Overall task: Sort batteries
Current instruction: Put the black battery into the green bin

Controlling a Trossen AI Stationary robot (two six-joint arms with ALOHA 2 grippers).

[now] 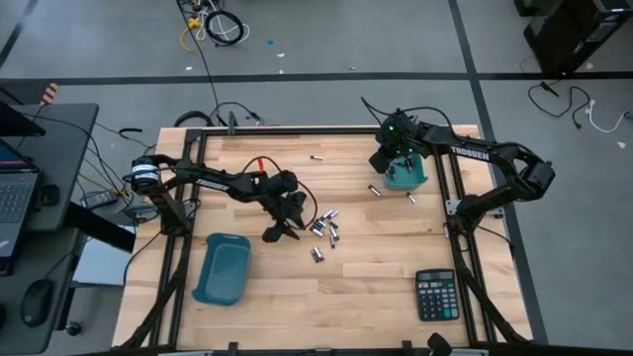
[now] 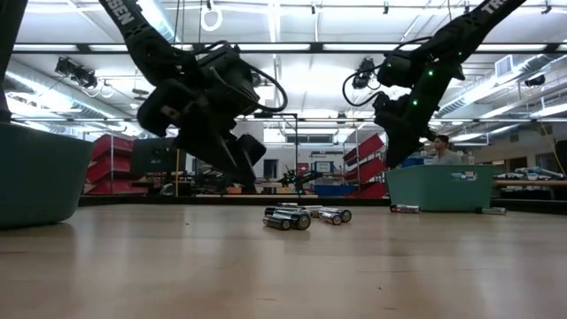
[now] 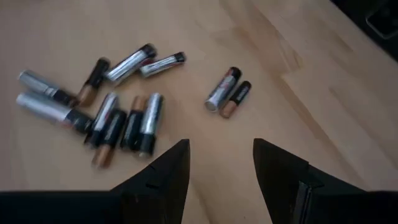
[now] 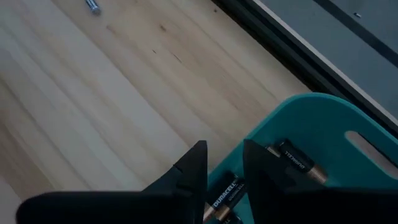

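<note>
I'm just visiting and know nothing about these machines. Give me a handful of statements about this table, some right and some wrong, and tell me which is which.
1. A cluster of batteries lies loose on the wood near the table's middle. True.
2. The left gripper is clamped on a battery. False: its fingers stand apart with nothing between them, above bare wood beside the cluster.
3. The right gripper is above the teal bin on its side, which already holds batteries. True.
4. The calculator sits inside the other teal bin. False: it lies on the table, towards the right arm's side.
5. Every battery is already in a bin. False: many still lie on the table.
</note>
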